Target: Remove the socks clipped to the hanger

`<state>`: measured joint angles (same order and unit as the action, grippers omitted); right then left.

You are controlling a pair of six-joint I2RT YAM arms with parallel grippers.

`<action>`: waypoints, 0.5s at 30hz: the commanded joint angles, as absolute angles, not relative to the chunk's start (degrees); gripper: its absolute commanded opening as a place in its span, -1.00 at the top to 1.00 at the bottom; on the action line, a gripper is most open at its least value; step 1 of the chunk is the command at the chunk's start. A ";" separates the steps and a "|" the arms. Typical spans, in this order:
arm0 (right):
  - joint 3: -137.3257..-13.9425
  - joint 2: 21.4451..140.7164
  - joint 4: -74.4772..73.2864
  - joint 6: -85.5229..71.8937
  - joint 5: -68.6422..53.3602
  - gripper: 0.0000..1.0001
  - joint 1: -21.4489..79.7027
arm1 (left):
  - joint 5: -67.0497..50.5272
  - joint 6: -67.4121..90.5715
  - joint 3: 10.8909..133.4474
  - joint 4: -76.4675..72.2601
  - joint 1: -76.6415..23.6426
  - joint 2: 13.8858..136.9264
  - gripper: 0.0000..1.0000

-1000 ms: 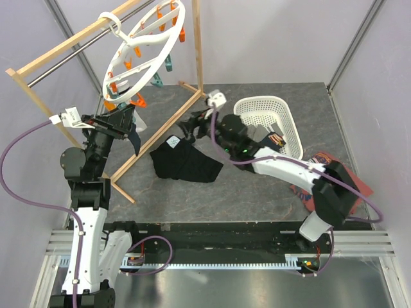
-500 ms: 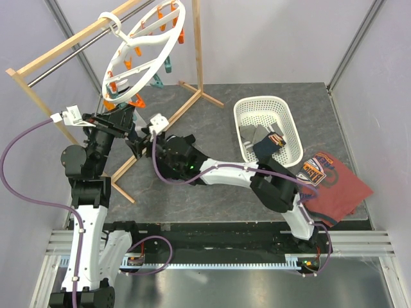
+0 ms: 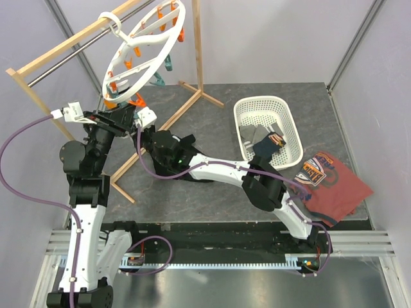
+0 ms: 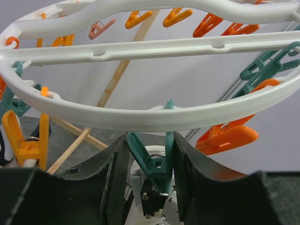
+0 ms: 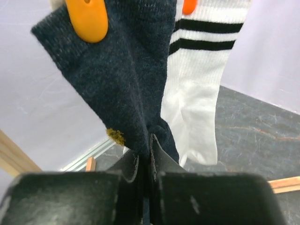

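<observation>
The white ring hanger (image 3: 172,40) hangs tilted from the wooden rail, fringed with orange and teal pegs. In the left wrist view its rim (image 4: 140,118) runs just above my left gripper (image 4: 150,161), whose fingers press both handles of a teal peg (image 4: 157,164). My right gripper (image 5: 150,143) is shut on the lower end of a dark navy sock (image 5: 126,75), which hangs from an orange peg (image 5: 89,18). Behind it hangs a white sock with black stripes (image 5: 199,70). In the top view my right arm (image 3: 212,170) reaches left across the table to under the hanger.
The wooden rail frame (image 3: 196,48) stands at the back left, its foot (image 3: 160,125) crossing the table. A white basket (image 3: 282,110) holding several socks (image 3: 266,138) sits at the right. A red-brown printed shirt (image 3: 331,183) lies beyond it.
My right arm has swung left from beside the basket to under the hanger, and its jaws have gone from open to shut on the dark navy sock. The left arm has barely moved.
</observation>
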<state>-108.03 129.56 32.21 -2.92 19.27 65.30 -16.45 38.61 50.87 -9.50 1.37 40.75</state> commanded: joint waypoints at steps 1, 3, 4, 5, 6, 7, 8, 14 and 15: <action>-105.04 122.19 32.69 -3.25 17.06 1.00 65.48 | -13.72 32.44 55.71 -2.21 0.79 39.46 0.05; -103.63 120.42 33.05 -4.21 15.74 1.00 65.48 | -13.36 31.38 56.77 1.30 0.70 38.76 0.05; -102.32 118.67 33.13 -4.39 15.56 1.00 65.48 | -13.01 31.12 57.91 2.45 0.62 38.59 0.05; -101.87 117.87 33.13 -4.57 15.30 1.00 65.39 | -11.88 30.77 58.62 3.77 0.70 38.15 0.05; -101.52 117.25 33.05 -4.83 14.86 1.00 65.39 | -11.26 30.59 59.23 6.65 0.70 38.06 0.05; -100.99 116.12 32.87 -5.01 14.59 1.00 65.48 | -10.99 30.15 60.20 7.55 0.62 37.80 0.05; -100.90 115.58 32.44 -5.10 13.98 1.00 65.39 | -10.38 29.62 60.47 8.34 0.70 37.62 0.05; -100.55 113.29 31.12 -5.71 12.57 1.00 65.48 | -7.39 26.20 63.19 15.46 0.62 36.04 0.03; -100.72 112.86 30.94 -5.80 12.31 1.00 65.39 | -7.12 25.84 63.89 16.86 -0.95 35.60 0.03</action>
<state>-100.68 116.09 30.74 -4.75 14.33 65.30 -10.11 30.94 60.77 10.24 0.78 36.51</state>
